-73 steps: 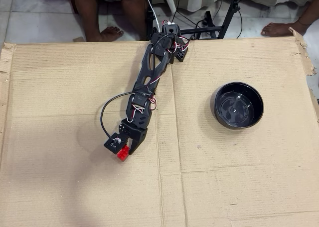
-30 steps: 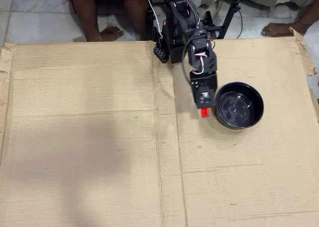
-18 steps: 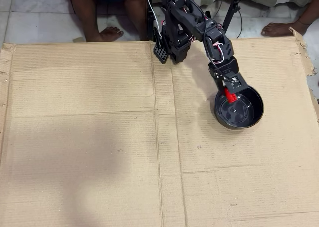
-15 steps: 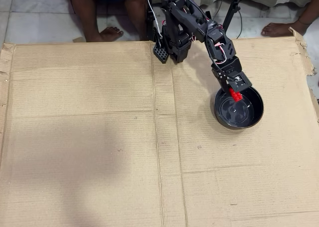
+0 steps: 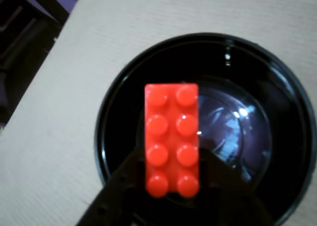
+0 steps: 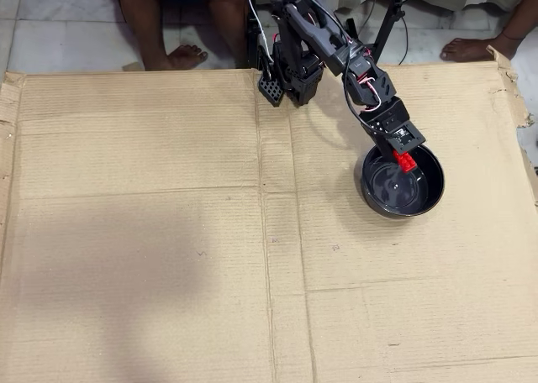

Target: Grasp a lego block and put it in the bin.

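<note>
The red lego block (image 5: pixel 172 139) fills the middle of the wrist view, studs toward the camera, held by its lower end. My gripper (image 5: pixel 171 186) is shut on it, dark fingers showing at the bottom edge. Directly beneath the block lies the glossy black bin (image 5: pixel 277 117), its flat bottom reflecting light. From overhead, the gripper (image 6: pixel 403 154) hangs over the far rim of the bin (image 6: pixel 424 194) with the lego block (image 6: pixel 407 161) poking out above the bowl's inside.
The bin stands on a large sheet of brown cardboard (image 6: pixel 168 232) with fold creases. The arm's base (image 6: pixel 290 64) is at the far edge. People's bare feet (image 6: pixel 181 57) and stand legs lie on the tiled floor beyond it.
The arm swung from the cardboard's left-middle across to the right, carrying the red block. In the last half second it edged a little farther over the bin.
</note>
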